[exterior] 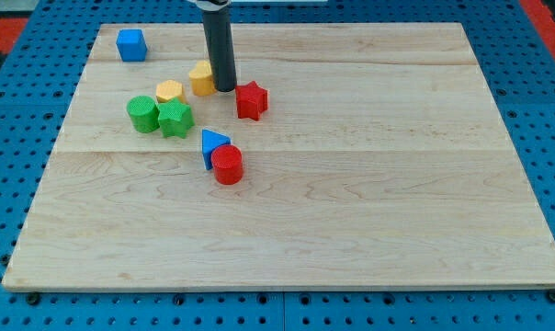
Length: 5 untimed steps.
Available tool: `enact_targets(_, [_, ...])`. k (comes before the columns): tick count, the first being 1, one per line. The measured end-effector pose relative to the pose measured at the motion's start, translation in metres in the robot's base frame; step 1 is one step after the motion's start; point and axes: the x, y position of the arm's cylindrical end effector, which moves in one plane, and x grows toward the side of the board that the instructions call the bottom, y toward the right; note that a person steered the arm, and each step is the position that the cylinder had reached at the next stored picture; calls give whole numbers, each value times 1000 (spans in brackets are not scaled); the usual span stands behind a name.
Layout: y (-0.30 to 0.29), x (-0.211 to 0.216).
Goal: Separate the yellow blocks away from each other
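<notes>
Two yellow blocks lie near the board's upper left. A yellow hexagonal block (169, 92) sits at the left. A second yellow block (201, 79), shape unclear, sits a small gap to its upper right. My tip (225, 88) stands right against the second yellow block's right side, between it and a red star block (251, 100).
A green cylinder (142, 113) and a green star block (175, 119) touch just below the yellow hexagon. A blue triangular block (213, 144) and a red cylinder (228, 165) sit lower down. A blue cube (130, 44) is at the board's (351, 184) top left corner.
</notes>
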Motion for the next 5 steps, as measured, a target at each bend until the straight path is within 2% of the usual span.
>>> enact_targets(1, [-12,28])
enact_targets(2, [-70,23])
enact_targets(3, [-66,-4])
enact_targets(4, [3,-36])
enact_targets(5, [9,-29])
